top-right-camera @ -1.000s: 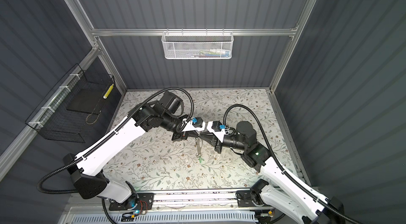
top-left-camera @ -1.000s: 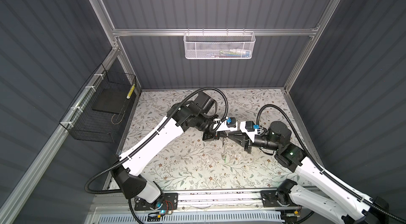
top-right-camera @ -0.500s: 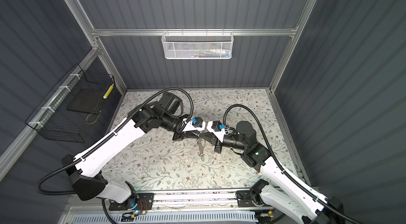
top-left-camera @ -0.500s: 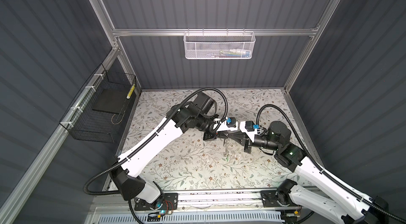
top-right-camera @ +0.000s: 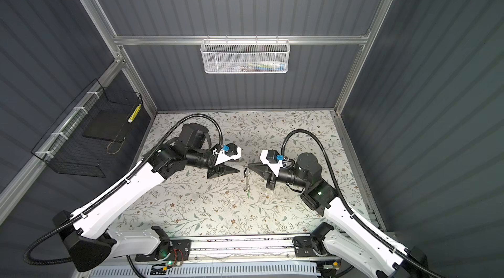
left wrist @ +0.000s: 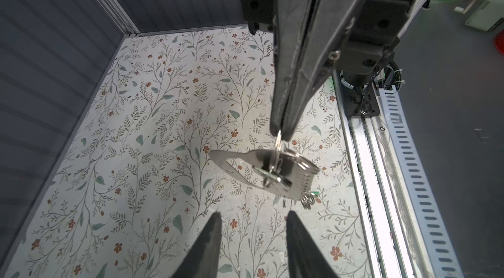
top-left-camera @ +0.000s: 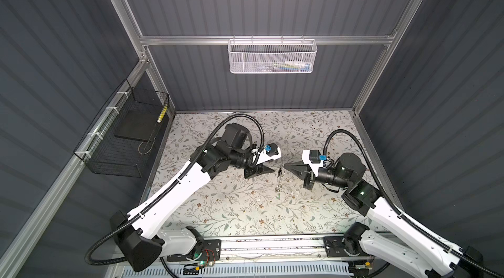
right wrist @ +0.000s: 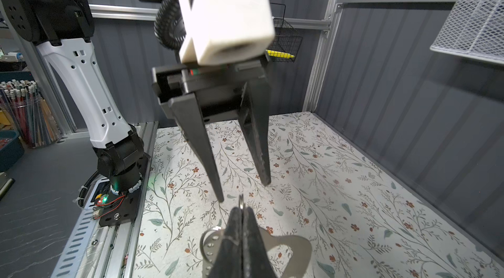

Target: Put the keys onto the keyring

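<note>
My right gripper (right wrist: pixel 241 209) is shut on the thin metal ring of the keyring (right wrist: pixel 241 200), which sticks out past its tips. Below the ring hangs a flat silver key (left wrist: pixel 240 166), with small rings and the green tag (left wrist: pixel 315 194) dangling under it. In both top views this bundle (top-left-camera: pixel 279 179) hangs above the middle of the table from the right gripper (top-left-camera: pixel 284 166). My left gripper (left wrist: pixel 253 215) is open and empty, a short way to the left of the bundle (top-right-camera: pixel 247 179) and not touching it.
A white mesh basket (top-left-camera: pixel 272 57) hangs on the back wall. A black wire basket (top-left-camera: pixel 128 137) hangs on the left wall. The floral table (top-left-camera: pixel 231 208) ends at a metal rail (top-left-camera: pixel 272 244) along the front.
The left gripper has opened, let go of the bundle and drawn back to the left. The right gripper keeps its hold, and the bundle hangs from it alone.
</note>
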`<state>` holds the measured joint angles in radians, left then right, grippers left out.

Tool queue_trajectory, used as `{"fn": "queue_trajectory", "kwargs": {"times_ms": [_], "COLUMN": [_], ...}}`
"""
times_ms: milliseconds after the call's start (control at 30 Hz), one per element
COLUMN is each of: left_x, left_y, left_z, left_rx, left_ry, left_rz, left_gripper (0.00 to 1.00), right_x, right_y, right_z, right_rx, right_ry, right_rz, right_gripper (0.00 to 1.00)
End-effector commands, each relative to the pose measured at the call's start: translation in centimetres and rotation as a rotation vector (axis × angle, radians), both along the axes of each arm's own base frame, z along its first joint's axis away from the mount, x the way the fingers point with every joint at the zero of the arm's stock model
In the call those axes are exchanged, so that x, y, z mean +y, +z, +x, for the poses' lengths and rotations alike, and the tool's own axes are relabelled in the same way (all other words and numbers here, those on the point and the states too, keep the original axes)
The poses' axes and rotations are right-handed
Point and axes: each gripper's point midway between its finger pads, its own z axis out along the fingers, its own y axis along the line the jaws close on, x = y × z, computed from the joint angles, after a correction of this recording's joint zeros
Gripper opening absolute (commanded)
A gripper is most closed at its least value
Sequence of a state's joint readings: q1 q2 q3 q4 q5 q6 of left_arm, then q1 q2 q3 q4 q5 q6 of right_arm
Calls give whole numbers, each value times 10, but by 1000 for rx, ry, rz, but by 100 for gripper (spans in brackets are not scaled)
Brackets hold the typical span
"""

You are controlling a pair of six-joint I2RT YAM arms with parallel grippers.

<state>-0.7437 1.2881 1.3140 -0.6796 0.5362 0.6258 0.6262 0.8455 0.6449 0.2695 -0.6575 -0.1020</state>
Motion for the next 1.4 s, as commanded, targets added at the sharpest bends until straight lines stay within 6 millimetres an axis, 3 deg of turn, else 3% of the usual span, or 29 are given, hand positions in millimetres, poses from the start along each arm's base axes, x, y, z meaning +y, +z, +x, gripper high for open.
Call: {"fn": "queue_trajectory", "kwargs": {"times_ms": [0,433,633,833,1033,1367], "left_x": [-8,-19,-23,-25,-29,-34], "left_y": [12,12,11,12,9,5], "left_z": [-6,-10,-4,-4,-17,-22], "left_rx": [29,73,60,27,28,16], "left_ry": [-7,-25,-5,-26,-110,-172], "left_rz": [-99,-230,-248,-247,-230,-187], "left_gripper": [41,41,33,16,0,0], "right_x": [-1,-2,0,2,1,4], "right_y": [21,34,36,35,35,29], "right_z": [-2,3,4,4,6,9], "right_rx": [-51,-64,-55,-47,-47,-37], "right_ry": [4,-15,-5,5,-1,-2], "right_rz": [71,148,178,185,195,194], "right_gripper": [0,0,0,0,0,0]}}
